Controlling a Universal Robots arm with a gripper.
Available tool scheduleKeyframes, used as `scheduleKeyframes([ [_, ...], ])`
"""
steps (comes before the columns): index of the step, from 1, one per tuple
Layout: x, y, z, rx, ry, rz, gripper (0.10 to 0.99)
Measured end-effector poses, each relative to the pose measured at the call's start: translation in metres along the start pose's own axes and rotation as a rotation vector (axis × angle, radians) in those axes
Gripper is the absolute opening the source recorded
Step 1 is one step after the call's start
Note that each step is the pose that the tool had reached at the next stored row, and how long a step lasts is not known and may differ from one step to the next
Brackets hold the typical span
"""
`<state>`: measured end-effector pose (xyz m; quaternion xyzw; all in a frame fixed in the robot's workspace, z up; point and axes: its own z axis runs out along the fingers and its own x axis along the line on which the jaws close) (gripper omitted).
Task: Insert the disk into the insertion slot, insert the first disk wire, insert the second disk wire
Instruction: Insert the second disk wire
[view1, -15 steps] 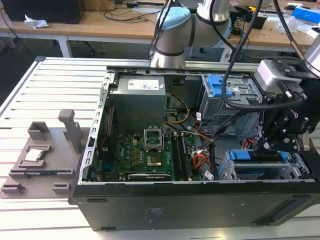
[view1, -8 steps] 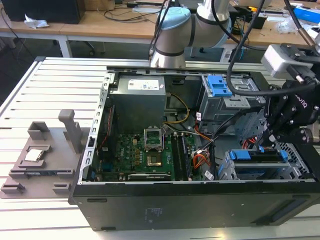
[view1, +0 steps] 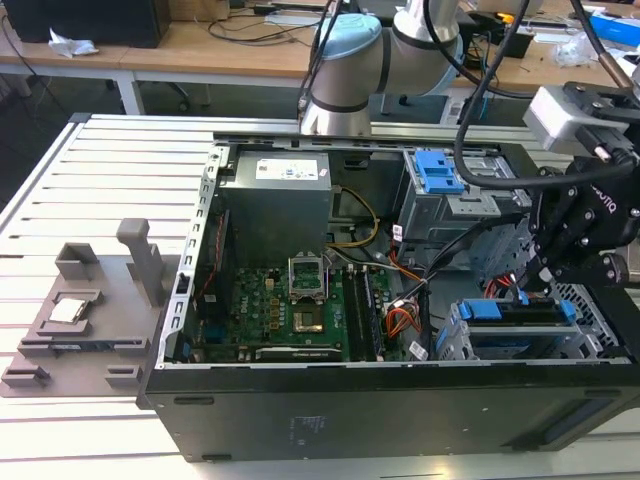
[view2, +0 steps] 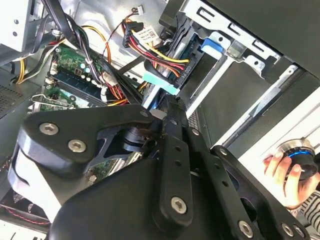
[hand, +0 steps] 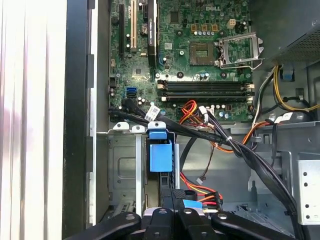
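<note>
Where the exterior view's right edge cuts the open computer case (view1: 300, 420), reaches down over the disk (view1: 520, 312) seated in the insertion slot (view1: 590, 340); fingers (view2: 172, 112) pressed together on a black connector among coloured wires (view2: 160, 57); stands on a white slatted table (view1: 80, 210); workbenches behind; disk largely hidden by cables.

Little can be read clearly. In the exterior view a white label (view1: 290, 170) on the power supply (view1: 275, 215) has print too small to read, and the hand (view1: 528, 288) at the exterior view's right has pale lettering on its casing. In the first wrist view a white tag (hand: 153, 110) on the cables (hand: 200, 132) has tiny illegible print.
</note>
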<state>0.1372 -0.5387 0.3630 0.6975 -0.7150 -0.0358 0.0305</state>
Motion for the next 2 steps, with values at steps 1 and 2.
scheduleKeyframes([
  [1,0.0000,0.0000,-0.0001,0.000,0.0001,0.000,0.106],
  [2,0.0000,0.0000,-0.0001,0.000,0.0000,0.000,0.106],
])
